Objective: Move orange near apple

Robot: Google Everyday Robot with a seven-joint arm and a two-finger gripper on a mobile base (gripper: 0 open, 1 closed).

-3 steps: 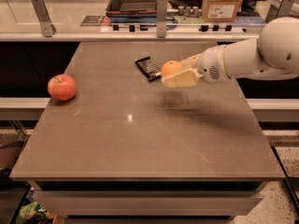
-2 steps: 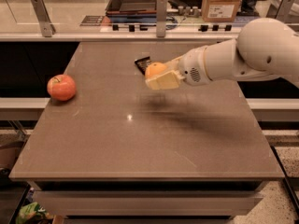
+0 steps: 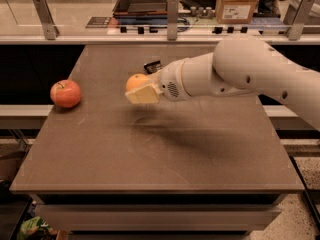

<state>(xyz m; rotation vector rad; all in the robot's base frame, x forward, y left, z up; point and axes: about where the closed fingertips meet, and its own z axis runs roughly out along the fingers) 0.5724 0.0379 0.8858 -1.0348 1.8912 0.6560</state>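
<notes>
The orange (image 3: pixel 136 81) is held in my gripper (image 3: pixel 141 89), which is shut on it and carries it above the brown table (image 3: pixel 150 149), left of the table's middle. The pale finger pad (image 3: pixel 143 95) covers the orange's lower front. The red apple (image 3: pixel 65 93) with a short stem sits on the table near its left edge, well to the left of the gripper. My white arm (image 3: pixel 240 74) reaches in from the right.
A small dark flat object (image 3: pixel 152 66) lies on the table just behind the gripper. Behind the table runs a counter with a glass rail, metal posts (image 3: pixel 172 17), a dark tray (image 3: pixel 145 1) and a cardboard box (image 3: pixel 236 3).
My gripper has moved left across the table with the orange in it, closer to the apple. The apple has not moved.
</notes>
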